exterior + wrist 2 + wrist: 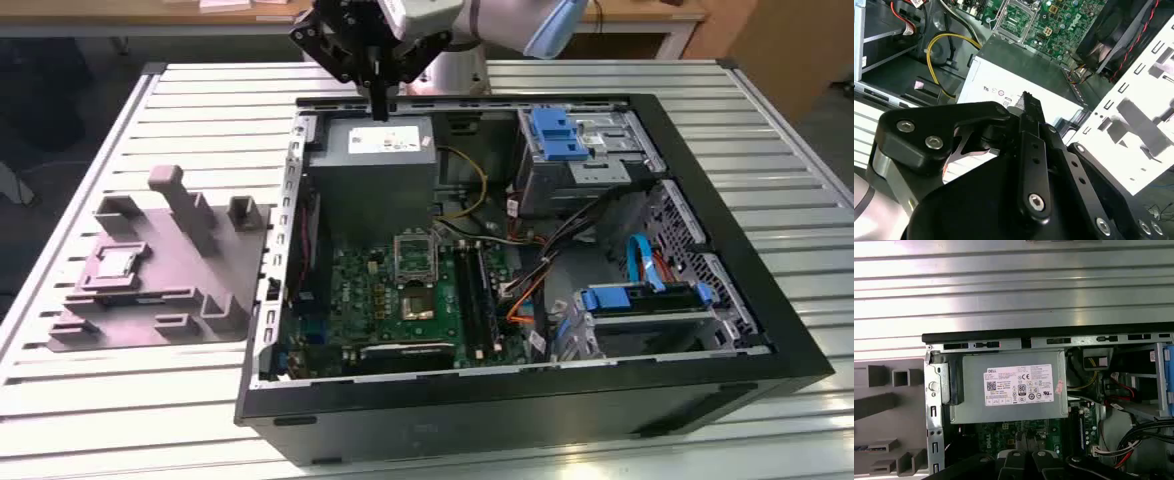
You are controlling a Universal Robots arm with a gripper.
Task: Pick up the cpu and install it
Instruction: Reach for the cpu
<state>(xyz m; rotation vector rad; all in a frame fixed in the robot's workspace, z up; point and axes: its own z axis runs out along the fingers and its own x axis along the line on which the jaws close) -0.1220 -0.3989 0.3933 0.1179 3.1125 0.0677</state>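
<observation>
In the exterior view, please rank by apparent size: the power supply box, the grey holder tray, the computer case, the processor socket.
1. computer case
2. grey holder tray
3. power supply box
4. processor socket
The differences are plain.

Your arm [454,20], top of the exterior view, is silver-grey with a pale blue cap [554,25]; the gripper [383,105] is black, silver-screwed linkage bars.

The arm points its gripper [383,110] straight down, fingers [1030,107] together.
</observation>
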